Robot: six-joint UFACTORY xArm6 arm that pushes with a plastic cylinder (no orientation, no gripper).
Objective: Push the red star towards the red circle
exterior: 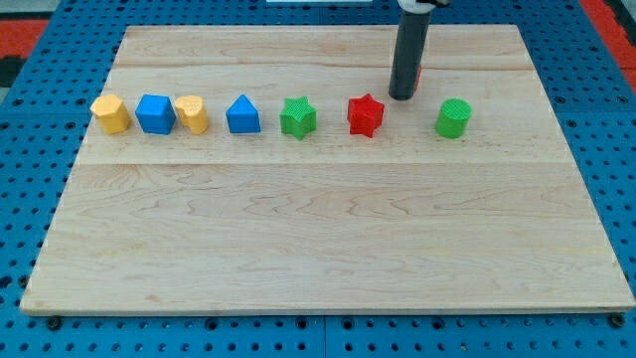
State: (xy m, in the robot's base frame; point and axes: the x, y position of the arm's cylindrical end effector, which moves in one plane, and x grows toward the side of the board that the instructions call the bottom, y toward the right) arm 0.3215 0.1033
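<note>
The red star [365,114] lies in a row of blocks across the upper part of the wooden board [318,229]. My tip [402,97] rests on the board just up and to the right of the red star, a small gap apart from it. The red circle is almost wholly hidden behind the rod; only a thin red sliver [418,75] shows at the rod's right edge, above the tip.
From the view's left, the row holds a yellow block [110,113], a blue cube [155,113], a yellow heart [192,113], a blue triangle [242,115] and a green star [297,116]. A green circle [453,117] lies right of the red star.
</note>
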